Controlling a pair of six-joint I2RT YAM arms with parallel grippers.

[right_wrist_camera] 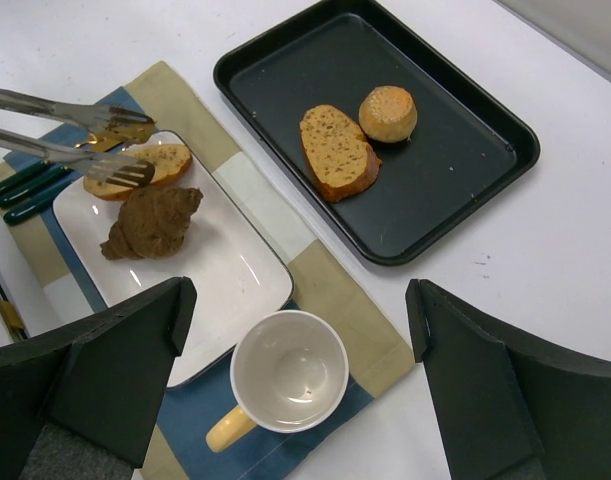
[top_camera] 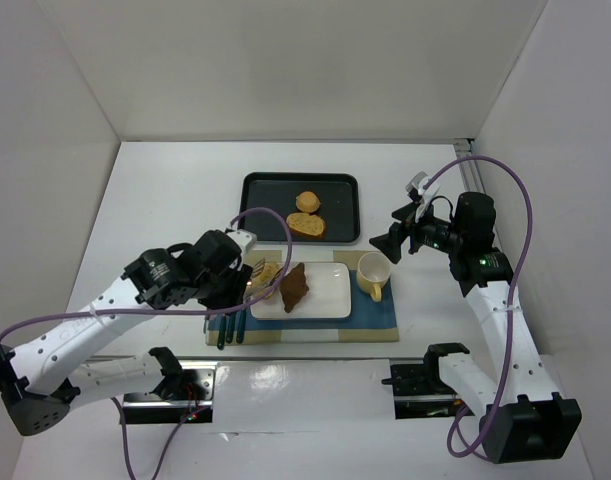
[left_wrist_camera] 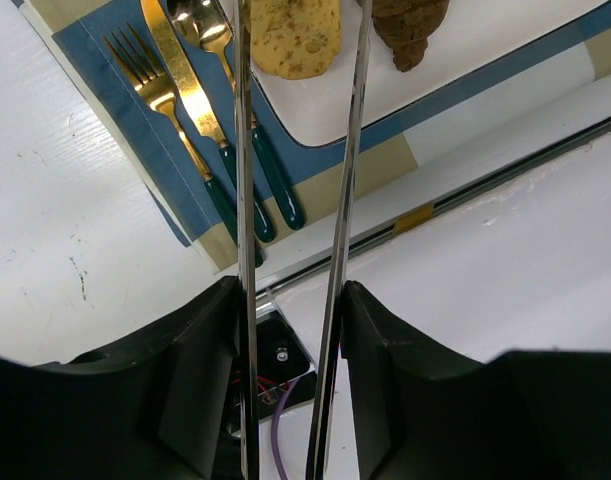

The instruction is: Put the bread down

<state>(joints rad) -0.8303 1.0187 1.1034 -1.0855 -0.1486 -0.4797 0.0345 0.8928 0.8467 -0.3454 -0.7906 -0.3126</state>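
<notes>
A slice of bread lies at the left end of the white plate, next to a dark croissant. My left gripper is shut on a pair of metal tongs. The tong arms stand apart, and their tips sit on either side of the bread. From above, the left gripper hovers over the plate's left edge, with the bread just beyond it. My right gripper hangs open and empty above the cup; in the top view this gripper is to the right of the tray.
A black tray behind the plate holds another bread slice and a round bun. A yellow-handled cup stands right of the plate on the blue and tan placemat. Gold cutlery lies left of the plate.
</notes>
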